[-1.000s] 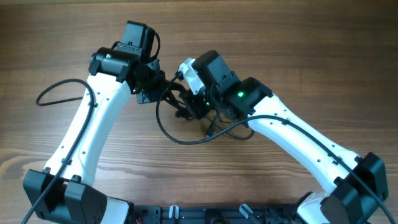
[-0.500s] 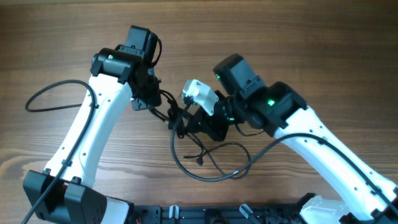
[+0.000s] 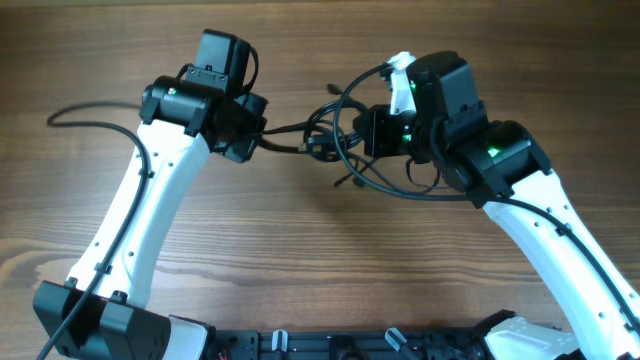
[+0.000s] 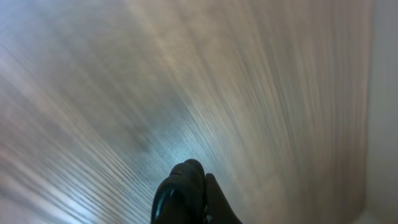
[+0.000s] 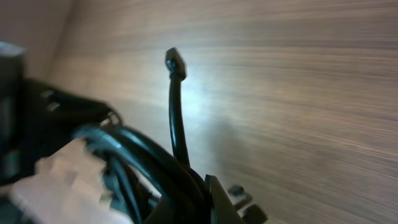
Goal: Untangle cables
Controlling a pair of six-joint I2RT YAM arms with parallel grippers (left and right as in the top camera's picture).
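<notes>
The thin black flexible cables [image 3: 322,146] with small plug connectors form a knotted bundle just beside the right gripper [image 3: 372,135], on the side facing the left gripper [image 3: 258,140]. Several loops arch around the right gripper, and one long loop sags past it toward the arm bases. From the knot two strands run straight away from the right gripper into the left gripper.

In the right wrist view the cables [image 5: 155,165] crowd against the right gripper [image 5: 208,200], whose jaws are clamped on the bundle. One cable end stands up from it, with a small black plug [image 5: 176,61] at its tip.

The left wrist view is badly blurred. It shows the left gripper [image 4: 196,198] with its dark fingers [image 4: 180,193] pressed nearly together, though the strands between them are not visible there. It seems closed on those strands.

The brown wood-grain surface [image 3: 300,260] lies under the right gripper. Whether the bundle touches it cannot be told.
</notes>
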